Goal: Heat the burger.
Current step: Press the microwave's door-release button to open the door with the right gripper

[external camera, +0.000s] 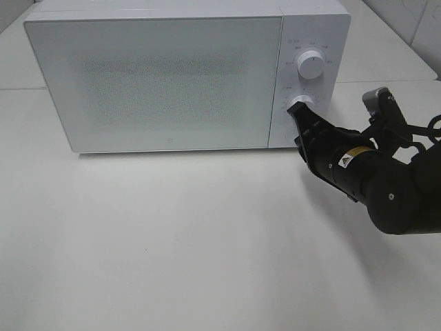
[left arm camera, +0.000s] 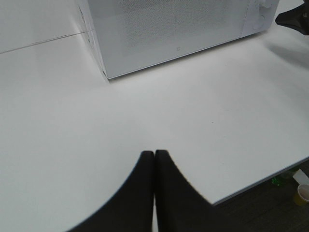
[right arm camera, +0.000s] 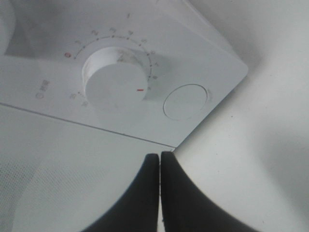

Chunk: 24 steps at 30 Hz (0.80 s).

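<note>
The burger is out of view. The white microwave (external camera: 158, 76) stands at the back of the table with its frosted door closed; it also shows in the left wrist view (left arm camera: 169, 29). My right gripper (external camera: 298, 116) is shut and empty, its tips just below the lower dial (external camera: 300, 103) on the control panel. In the right wrist view the shut fingertips (right arm camera: 159, 155) sit close under that white dial (right arm camera: 116, 79), which has a red mark, apart from it. My left gripper (left arm camera: 154, 153) is shut and empty above the bare table, well in front of the microwave.
An upper dial (external camera: 311, 65) sits above the lower one. A round button (right arm camera: 186, 101) is beside the lower dial. The white table (external camera: 172, 241) reaches its front edge near the left gripper (left arm camera: 260, 186). A paper cup (left arm camera: 304, 192) stands on the floor.
</note>
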Tool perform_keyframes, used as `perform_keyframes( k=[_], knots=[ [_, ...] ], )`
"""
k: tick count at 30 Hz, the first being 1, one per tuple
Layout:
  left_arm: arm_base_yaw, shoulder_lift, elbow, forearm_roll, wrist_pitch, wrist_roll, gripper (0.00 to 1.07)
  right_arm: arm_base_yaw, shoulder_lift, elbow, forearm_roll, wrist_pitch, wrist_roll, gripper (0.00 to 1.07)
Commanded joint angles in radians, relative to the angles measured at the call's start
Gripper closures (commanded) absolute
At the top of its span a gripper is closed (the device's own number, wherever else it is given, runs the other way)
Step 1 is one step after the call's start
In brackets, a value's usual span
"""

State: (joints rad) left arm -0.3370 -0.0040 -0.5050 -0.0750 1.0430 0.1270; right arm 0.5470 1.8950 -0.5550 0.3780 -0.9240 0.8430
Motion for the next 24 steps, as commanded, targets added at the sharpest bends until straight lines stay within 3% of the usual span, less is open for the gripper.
perform_keyframes(
  k=[1,24],
  knots=[
    [0.0,-0.022,0.001,-0.003,0.0,0.002,1.06,-0.001,-0.003,-0.007,0.039,-0.017,0.013,1.07],
    [0.0,-0.022,0.001,-0.003,0.0,0.002,1.06,-0.001,0.101,-0.169,0.122,0.088,0.051,1.07]
  ],
)
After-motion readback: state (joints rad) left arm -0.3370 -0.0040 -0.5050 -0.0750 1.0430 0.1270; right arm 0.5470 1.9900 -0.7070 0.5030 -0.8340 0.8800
